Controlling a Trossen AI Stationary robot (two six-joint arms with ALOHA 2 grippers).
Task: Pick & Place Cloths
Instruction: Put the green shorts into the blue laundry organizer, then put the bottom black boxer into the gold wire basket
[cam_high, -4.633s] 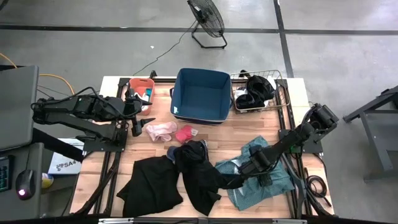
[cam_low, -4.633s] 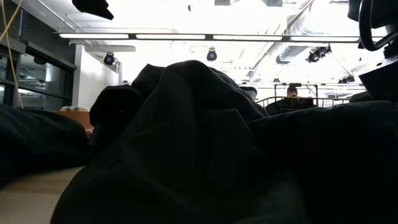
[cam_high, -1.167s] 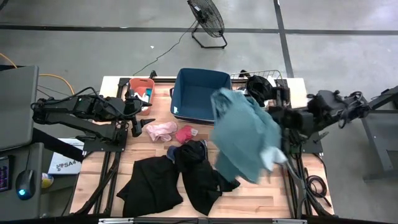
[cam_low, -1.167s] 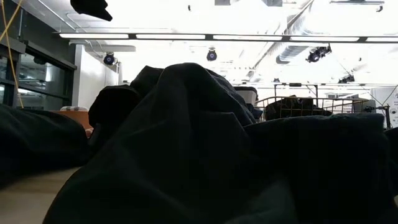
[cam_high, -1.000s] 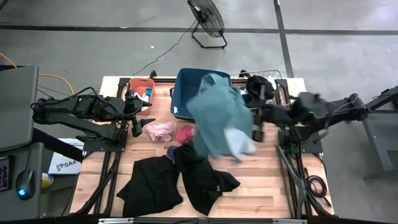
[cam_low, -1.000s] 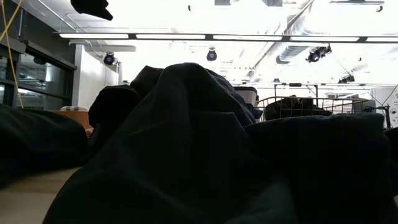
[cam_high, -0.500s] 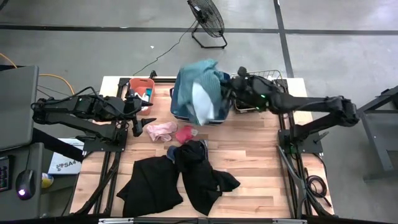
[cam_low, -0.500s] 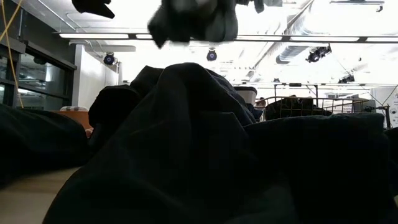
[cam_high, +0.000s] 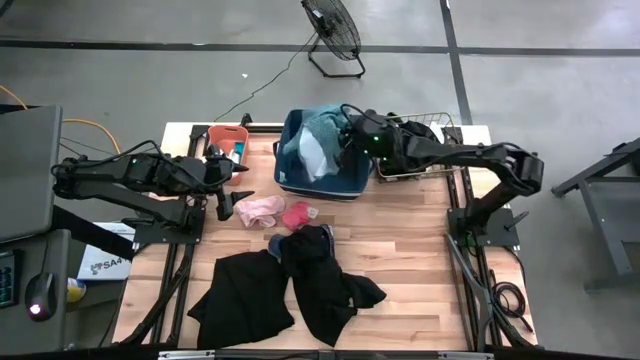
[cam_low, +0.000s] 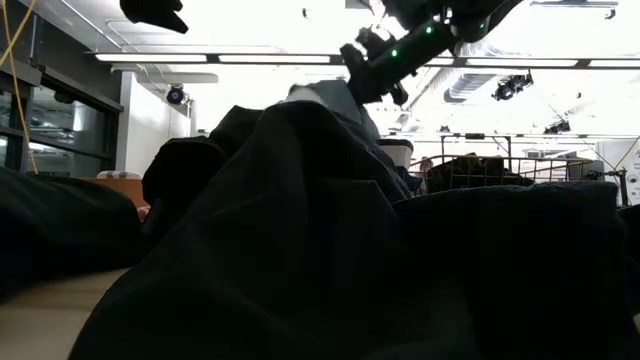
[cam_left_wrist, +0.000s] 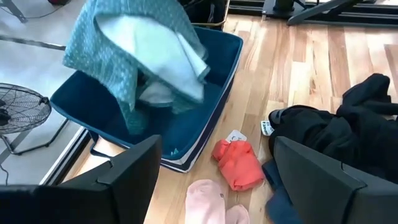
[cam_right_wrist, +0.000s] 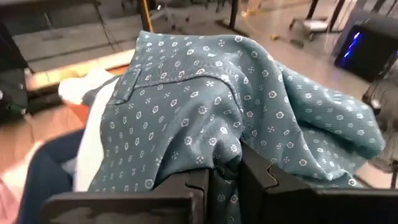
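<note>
- Right hand (cam_high: 345, 140) clamped on teal dotted shirt (cam_high: 318, 138), now over navy bin (cam_high: 355, 178); earlier it lay on tabletop (cam_high: 420, 240).
- Left hand (cam_high: 232, 187) unchanged, fingers apart, empty.

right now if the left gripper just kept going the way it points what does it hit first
Probably the red cloth on the table, with the pink cloth just beside that line. The open left gripper points past them toward the navy bin, where the teal shirt hangs from the right gripper. Depth is hard to judge.

soft dotted cloth shirt (cam_right_wrist: 205, 118), matt wooden table (cam_high: 410, 250)
</note>
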